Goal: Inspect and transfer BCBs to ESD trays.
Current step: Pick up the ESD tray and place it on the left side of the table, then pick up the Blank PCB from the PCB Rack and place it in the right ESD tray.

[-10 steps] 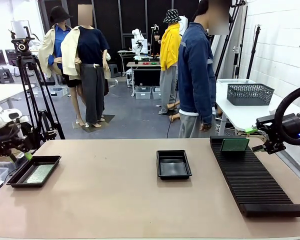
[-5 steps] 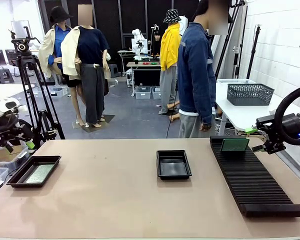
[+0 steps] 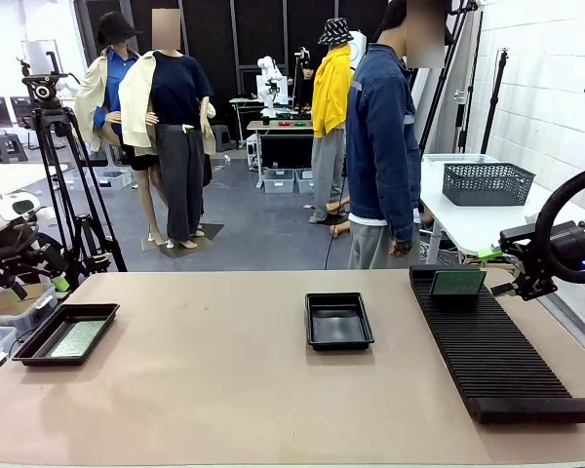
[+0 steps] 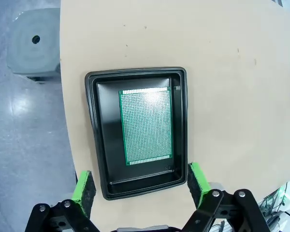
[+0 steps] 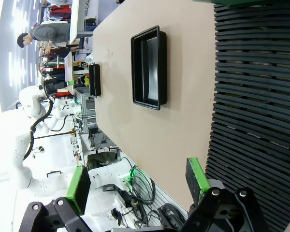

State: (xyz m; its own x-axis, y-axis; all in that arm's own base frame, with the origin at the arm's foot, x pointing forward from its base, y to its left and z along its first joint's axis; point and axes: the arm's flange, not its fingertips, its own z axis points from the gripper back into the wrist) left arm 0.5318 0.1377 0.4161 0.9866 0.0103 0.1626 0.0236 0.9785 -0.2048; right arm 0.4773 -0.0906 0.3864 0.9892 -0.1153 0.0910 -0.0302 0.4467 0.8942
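Lifting away from the left tray (image 4: 93, 145), my left gripper (image 4: 140, 182) has just let go. A moment ago it was low at the tray's edge with its fingers only partly apart. Now it hangs clear above the tray, fingers spread wide with nothing between them. The green board (image 4: 146, 125) lies flat on the tray floor, square to the walls. It sits closer to one side wall, so a bare black strip shows along the other side and at the end nearest my fingers. From the front the same board (image 3: 78, 338) shows as a pale green patch inside the tray (image 3: 97, 308) at the left end of the table (image 3: 224, 409), with my left gripper (image 3: 39, 283) raised above and a little behind it.

I take that to mean this board is delivered and this hand is free. The middle tray (image 3: 338, 322) is bare, so I judge the job about half done at best. Another board (image 3: 458, 282) stands on edge at the far end of the long ribbed rack (image 3: 497, 361) on the right. My right gripper (image 3: 497, 272) has not moved; it waits just beside that board, fingers spread and holding nothing. Its next move, I judge, is to close on the board's upper edge, lift it out of its slot and carry it to the middle tray. A person (image 3: 382, 146) stands at the far side, not reaching in.
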